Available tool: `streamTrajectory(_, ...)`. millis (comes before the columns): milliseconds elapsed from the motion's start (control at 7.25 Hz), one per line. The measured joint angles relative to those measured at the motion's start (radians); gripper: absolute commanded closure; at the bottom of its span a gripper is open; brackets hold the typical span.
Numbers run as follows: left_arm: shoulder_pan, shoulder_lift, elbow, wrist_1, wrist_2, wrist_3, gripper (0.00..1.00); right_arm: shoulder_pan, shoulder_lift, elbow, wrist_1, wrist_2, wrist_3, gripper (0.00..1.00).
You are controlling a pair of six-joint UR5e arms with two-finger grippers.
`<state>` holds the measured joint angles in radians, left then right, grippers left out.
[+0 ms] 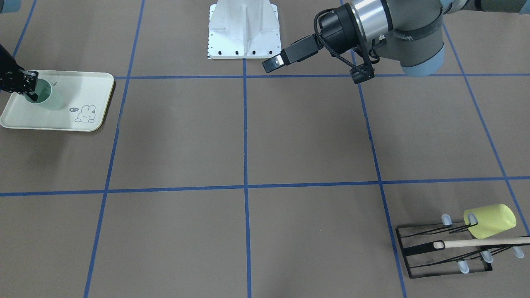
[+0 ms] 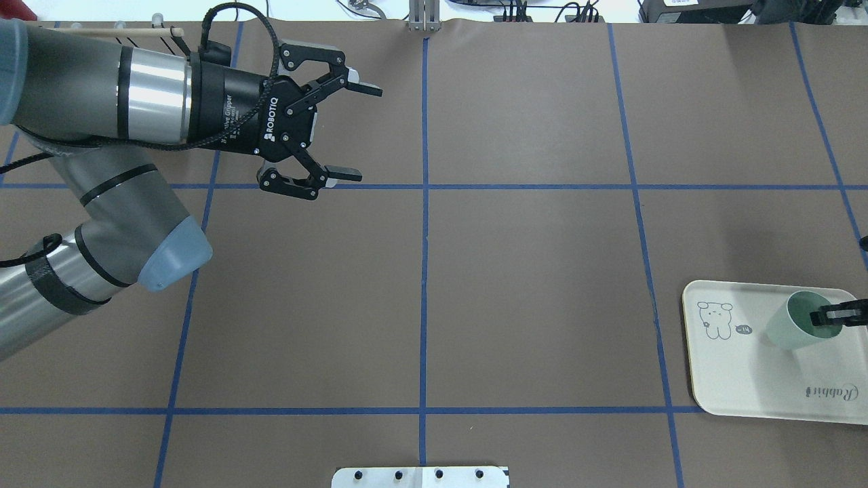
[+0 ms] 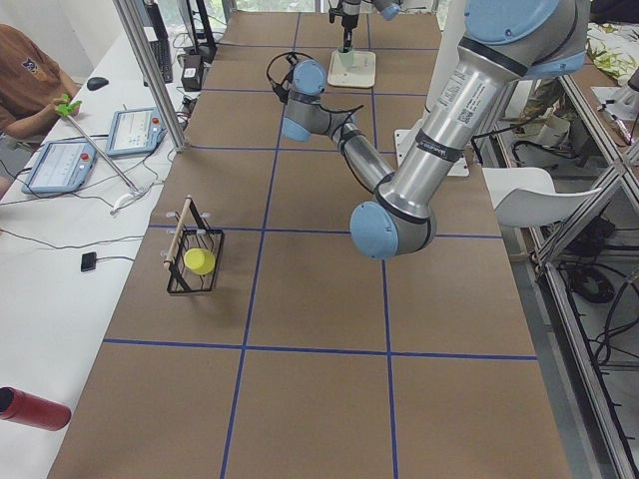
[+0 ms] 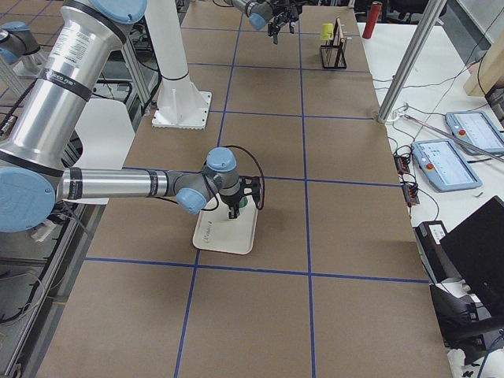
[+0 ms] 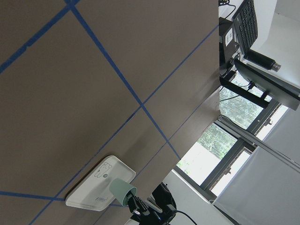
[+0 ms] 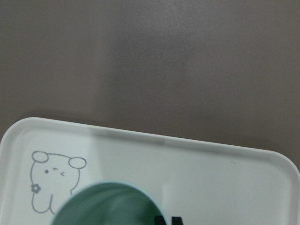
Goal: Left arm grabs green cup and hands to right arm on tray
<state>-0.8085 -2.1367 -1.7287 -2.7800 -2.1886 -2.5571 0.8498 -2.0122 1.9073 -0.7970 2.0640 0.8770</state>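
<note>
The pale green cup (image 2: 786, 329) is on or just over the cream rabbit tray (image 2: 746, 379) at the table's right end, upright. My right gripper (image 2: 831, 315) is shut on the cup's rim, one finger inside the cup and one outside. In the front-facing view the cup (image 1: 51, 101), tray (image 1: 83, 89) and right gripper (image 1: 31, 87) are at the left. The right wrist view shows the cup's mouth (image 6: 108, 206) over the tray (image 6: 211, 173). My left gripper (image 2: 369, 132) is open and empty, hovering far from the tray over the middle of the table. It shows edge-on in the front-facing view (image 1: 271, 64).
A black wire rack (image 1: 443, 252) at the left far corner holds a yellow-green cup (image 1: 490, 220) and a wooden dowel (image 1: 480, 243). The white robot base (image 1: 243, 31) stands at the robot's edge of the table. Blue tape lines cross the brown table.
</note>
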Motion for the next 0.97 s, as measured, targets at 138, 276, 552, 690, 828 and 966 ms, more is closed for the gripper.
streamTrajectory(138, 0.000, 0.000, -0.001, 0.000, 0.001, 0.000, 0.00, -0.004, 0.001, -0.015, 0.011, 0.004, -0.001, 1.00)
streamTrajectory(276, 0.000, 0.000, -0.002, 0.000, 0.001, 0.000, 0.00, -0.007, 0.000, -0.028, 0.026, 0.006, -0.002, 1.00)
streamTrajectory(552, 0.001, 0.000, -0.003, 0.000, 0.001, -0.001, 0.00, -0.011, -0.002, -0.037, 0.039, 0.007, -0.001, 0.13)
streamTrajectory(690, 0.001, 0.000, -0.001, 0.000, 0.001, -0.001, 0.00, -0.013, -0.004, -0.040, 0.040, 0.007, -0.001, 0.00)
streamTrajectory(828, 0.001, 0.000, 0.001, 0.000, 0.001, -0.001, 0.00, -0.013, -0.006, -0.040, 0.044, 0.007, -0.001, 0.00)
streamTrajectory(966, 0.001, -0.002, 0.006, 0.008, 0.001, 0.000, 0.00, -0.011, -0.015, -0.039, 0.067, 0.007, -0.001, 0.00)
